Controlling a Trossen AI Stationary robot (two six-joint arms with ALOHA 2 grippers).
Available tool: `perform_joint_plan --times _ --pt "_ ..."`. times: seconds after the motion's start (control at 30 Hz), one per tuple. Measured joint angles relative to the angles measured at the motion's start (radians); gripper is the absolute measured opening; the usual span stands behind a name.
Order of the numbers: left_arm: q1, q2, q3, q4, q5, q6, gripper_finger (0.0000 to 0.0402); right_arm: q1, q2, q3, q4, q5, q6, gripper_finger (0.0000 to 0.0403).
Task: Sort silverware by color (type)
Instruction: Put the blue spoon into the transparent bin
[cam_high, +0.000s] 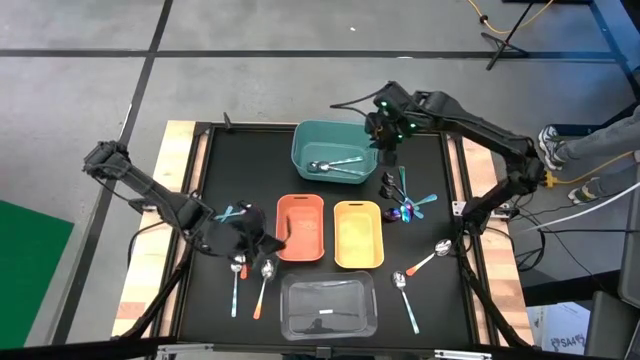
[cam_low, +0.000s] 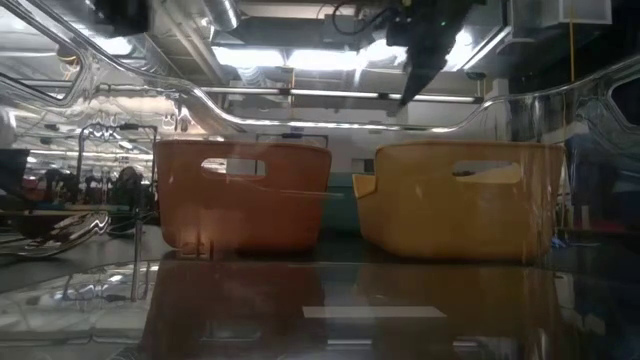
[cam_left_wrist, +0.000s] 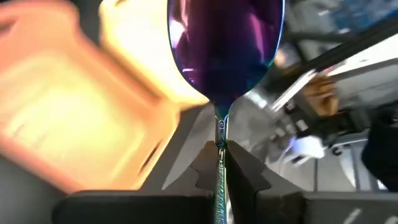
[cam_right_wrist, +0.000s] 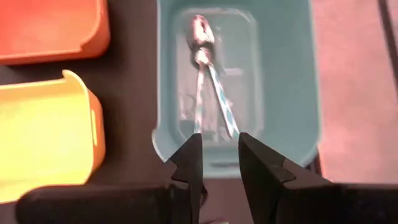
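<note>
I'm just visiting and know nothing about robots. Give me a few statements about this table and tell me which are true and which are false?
1. The left gripper is shut on a purple spoon. True.
2. The teal bin is empty. False: two spoons with teal handles lie in it.
3. The right gripper hangs open over the teal bin. True.
4. The orange bin and yellow bin stand side by side. True.
5. The clear bin holds several spoons. False: no spoon shows in it.
</note>
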Motion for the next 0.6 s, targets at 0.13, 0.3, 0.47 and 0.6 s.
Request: perform_joint_plan --times 0.13,0.3,0.47,0.6 --pt "0.056 0.038 0.001 0.144 0.077 0.136 0.0011 0.000 -0.050 0.000 -0.044 0.008 0.004 0.0090" --pt "0.117 0.125 0.001 0.327 0.217 0.253 0.0011 0.000 -0.105 0.000 -0.059 0.007 0.005 0.0090" --pt "0.150 0.217 0.001 0.496 0.358 0.334 0.0011 0.000 -0.126 0.000 -0.058 -0.003 0.007 0.0090" --pt "0.157 0.285 0.001 0.570 0.426 0.349 0.0011 0.000 -0.126 0.000 -0.060 -0.023 0.008 0.0090"
